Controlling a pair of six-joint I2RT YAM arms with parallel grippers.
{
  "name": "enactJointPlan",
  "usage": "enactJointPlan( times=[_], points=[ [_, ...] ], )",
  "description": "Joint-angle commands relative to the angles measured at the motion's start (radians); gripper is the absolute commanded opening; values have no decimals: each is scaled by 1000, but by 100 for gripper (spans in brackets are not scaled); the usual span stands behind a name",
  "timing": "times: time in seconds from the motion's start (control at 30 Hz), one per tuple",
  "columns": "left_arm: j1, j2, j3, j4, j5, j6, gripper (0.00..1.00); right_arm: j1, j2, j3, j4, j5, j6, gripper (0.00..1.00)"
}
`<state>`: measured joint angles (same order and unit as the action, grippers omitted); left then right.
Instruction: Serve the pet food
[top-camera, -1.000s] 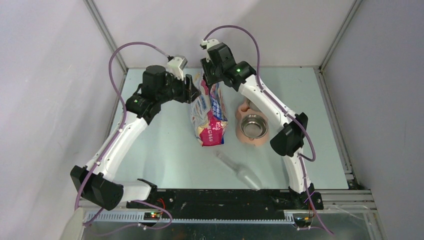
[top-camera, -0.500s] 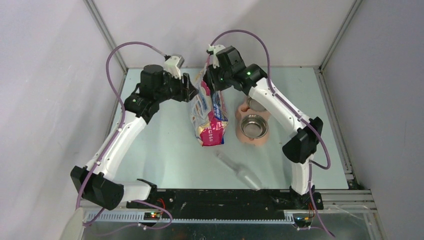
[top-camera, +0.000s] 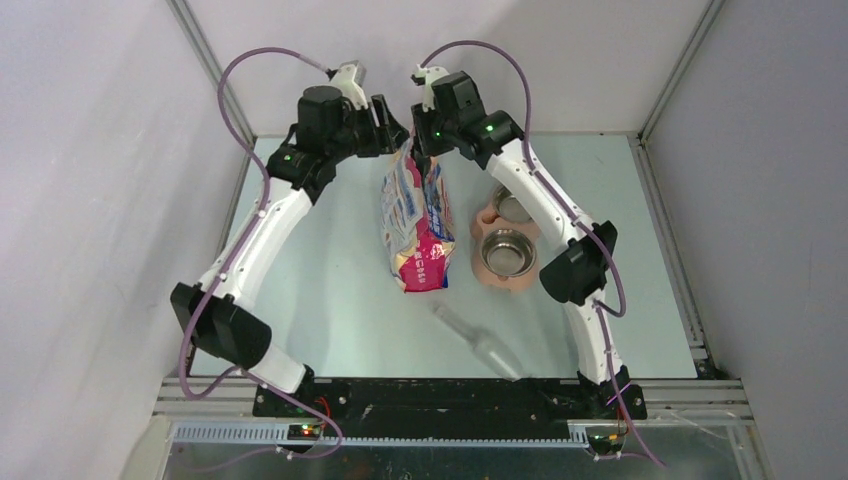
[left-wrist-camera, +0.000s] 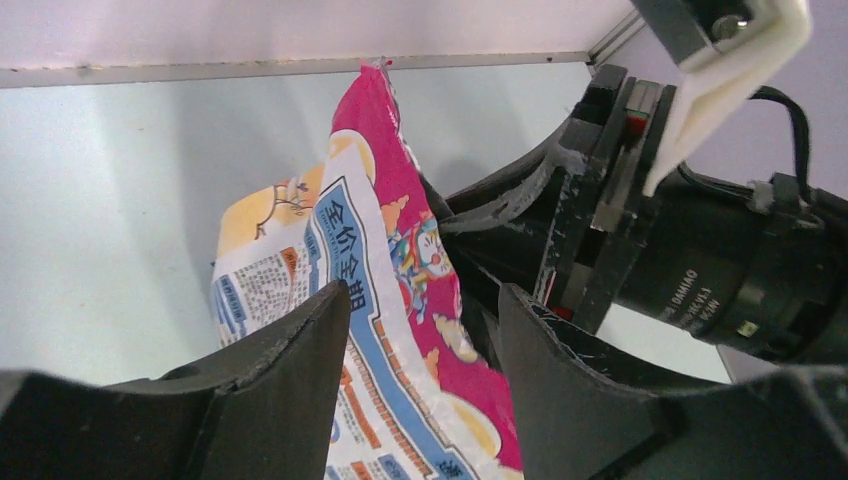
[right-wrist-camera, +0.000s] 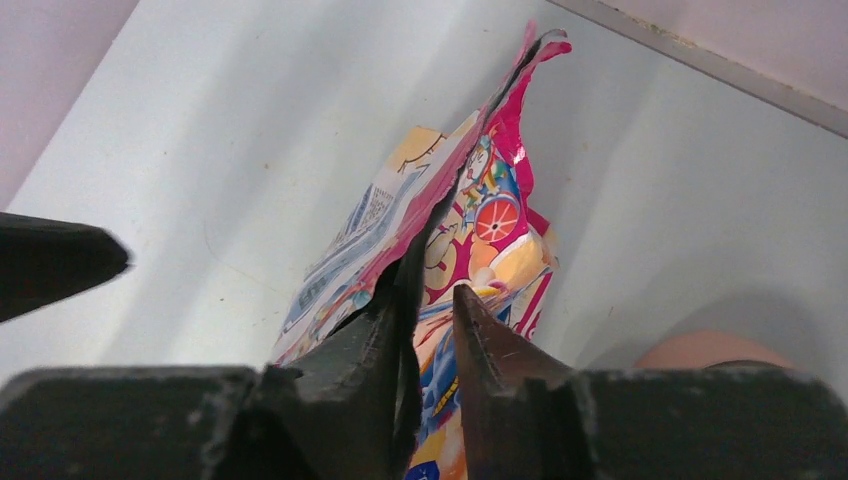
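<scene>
The pink and blue cartoon bag (top-camera: 418, 215) lies at mid-table, its torn top raised at the far end. No pet food shows in any view. My left gripper (top-camera: 393, 135) is open, its fingers (left-wrist-camera: 300, 340) not yet around the bag's (left-wrist-camera: 400, 290) printed left wall. My right gripper (top-camera: 428, 150) is at the bag's mouth (right-wrist-camera: 470, 190). One of its fingers (right-wrist-camera: 385, 330) reaches into the slit and the other stays outside. A narrow gap with the pink wall in it remains between them. A steel bowl (top-camera: 507, 250) sits in a peach holder to the right of the bag.
A second small steel bowl (top-camera: 512, 208) sits in the far half of the peach holder (top-camera: 488, 272). A clear plastic scoop (top-camera: 480, 345) lies near the front edge. Frame posts and the back wall stand close behind both grippers. My right gripper's body (left-wrist-camera: 700, 280) fills the right of the left wrist view.
My left arm has swung toward the far side, bringing its gripper to the bag's top, and its jaws have widened. My right gripper's jaws have narrowed at the bag's mouth.
</scene>
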<state>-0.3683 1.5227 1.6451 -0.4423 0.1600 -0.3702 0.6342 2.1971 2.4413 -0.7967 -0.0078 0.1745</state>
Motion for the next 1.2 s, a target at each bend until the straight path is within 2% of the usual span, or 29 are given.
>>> enactJointPlan(
  times=[0.0, 0.1, 0.57, 0.7, 0.83, 1.03, 1.1, 1.13, 1.17],
  points=[
    [-26, 34, 44, 38, 26, -83, 63, -27, -71, 7, 27, -24, 1, 31],
    [-48, 53, 48, 41, 41, -75, 63, -26, -93, -8, 20, -29, 3, 33],
    [-86, 49, 13, -25, -87, 29, 61, -46, -148, -93, -7, -66, 9, 32],
    [-98, 54, 23, -64, -238, 89, 59, -41, -151, -117, -13, -82, 4, 32],
    [-101, 78, 49, -83, -282, 122, 59, -31, -146, -130, -15, -99, 3, 31],
    [-105, 103, 71, -83, -244, 150, 54, -22, -123, -105, -16, -122, 20, 26],
    [-106, 107, 76, -85, -244, 168, 50, -19, -121, -97, -17, -127, 25, 17],
    [-106, 109, 79, -88, -246, 178, 48, -19, -120, -92, -18, -122, 28, 7],
    [-106, 110, 81, -90, -248, 199, 44, -18, -119, -89, -20, -118, 28, 2]
  ],
)
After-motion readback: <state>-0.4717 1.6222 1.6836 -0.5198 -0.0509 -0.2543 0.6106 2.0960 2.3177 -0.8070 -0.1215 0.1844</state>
